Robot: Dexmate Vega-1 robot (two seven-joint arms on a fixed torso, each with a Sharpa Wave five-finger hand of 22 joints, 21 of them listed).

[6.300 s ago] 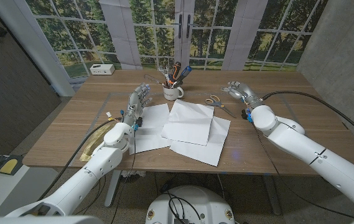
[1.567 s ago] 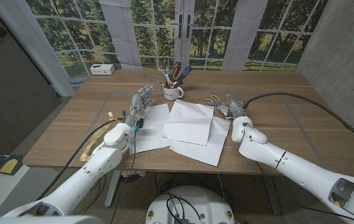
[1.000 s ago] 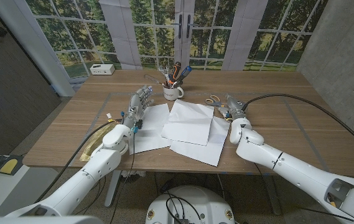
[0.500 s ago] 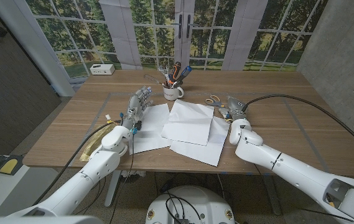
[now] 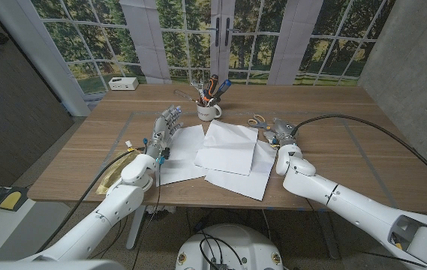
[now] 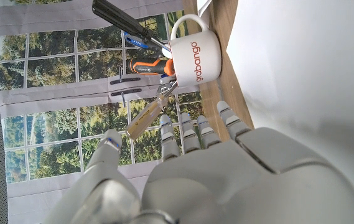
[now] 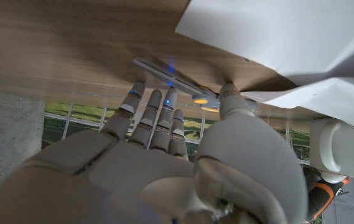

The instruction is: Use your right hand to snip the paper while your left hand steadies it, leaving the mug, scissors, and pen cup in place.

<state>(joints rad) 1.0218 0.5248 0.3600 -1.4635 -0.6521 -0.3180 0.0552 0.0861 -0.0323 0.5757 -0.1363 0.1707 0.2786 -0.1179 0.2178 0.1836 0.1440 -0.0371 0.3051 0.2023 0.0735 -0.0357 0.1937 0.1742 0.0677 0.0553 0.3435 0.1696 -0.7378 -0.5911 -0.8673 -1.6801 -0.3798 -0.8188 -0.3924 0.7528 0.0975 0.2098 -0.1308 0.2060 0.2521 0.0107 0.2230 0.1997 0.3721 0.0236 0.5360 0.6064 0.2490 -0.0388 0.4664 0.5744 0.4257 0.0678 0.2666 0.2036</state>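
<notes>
The step in hand was judged to be the reach for the scissors (image 5: 259,121), which lay on the table (image 5: 333,161) just right of the paper (image 5: 232,154), their handles toward the far side; the right hand (image 5: 282,131) was seen just beside them on their near right, fingers spread and extended, nothing held; in the right wrist view the fingertips (image 7: 166,94) were seen at the blades, though contact could not be told. The left hand (image 5: 164,126) was seen at the left edge of the leftmost sheet, fingers straight and apart, holding nothing; whether it pressed the sheet could not be told. The mug (image 5: 208,110), which served as the pen cup and was filled with tools, stood at the far edge of the paper, between the two hands.

For the step to be done well, the handles and not the blades were to be sought, so the hand was best carried a little farther before the fingers were closed; the approach was best kept low and slow, since a push could slide the scissors under the loose sheets; the left hand was best settled firmly on the paper before any cut, well clear of the mug.
</notes>
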